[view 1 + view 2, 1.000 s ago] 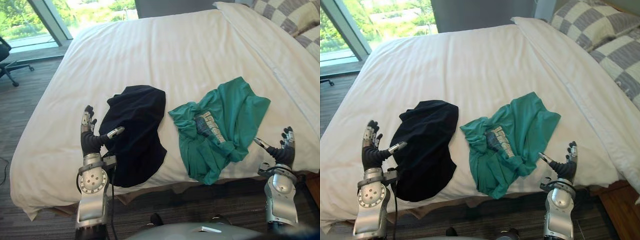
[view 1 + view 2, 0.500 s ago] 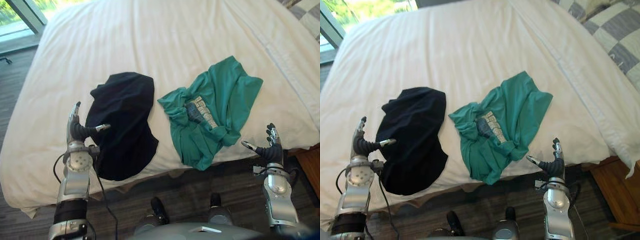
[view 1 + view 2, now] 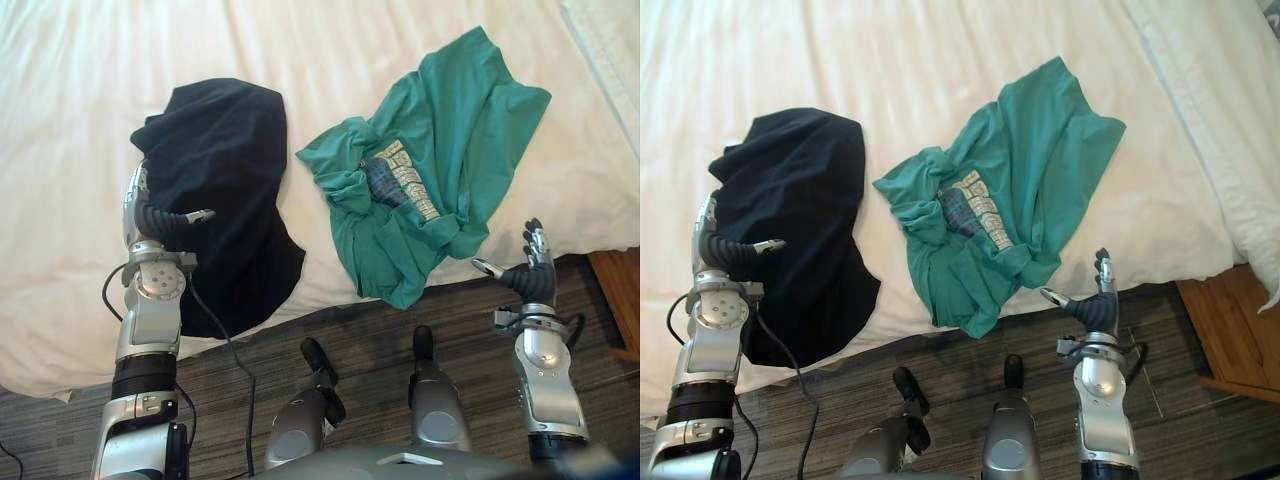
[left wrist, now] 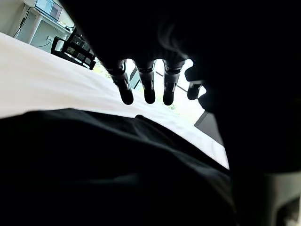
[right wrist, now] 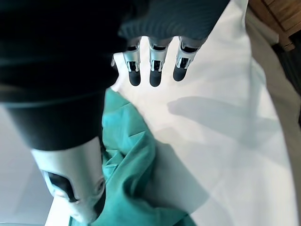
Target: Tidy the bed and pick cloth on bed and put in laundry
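A black cloth [image 3: 225,185] lies crumpled on the white bed [image 3: 330,60] near its front edge, hanging a little over it. To its right lies a green T-shirt [image 3: 430,170] with a printed patch. My left hand [image 3: 150,215] hovers at the black cloth's left edge, fingers straight, thumb out over the cloth; the black cloth [image 4: 117,165] lies just beneath the hand. My right hand [image 3: 528,275] is open just off the bed's front edge, right of the green shirt [image 5: 129,165], holding nothing.
Dark wood-pattern floor [image 3: 350,330] runs along the bed's front edge. A wooden nightstand [image 3: 1235,330] stands at the right. A folded white duvet edge [image 3: 1210,90] runs along the bed's right side.
The camera has tilted down and moved closer to the bed, so the whole scene shifted. Both hands stay open; the left one is now nearer the black cloth's edge.
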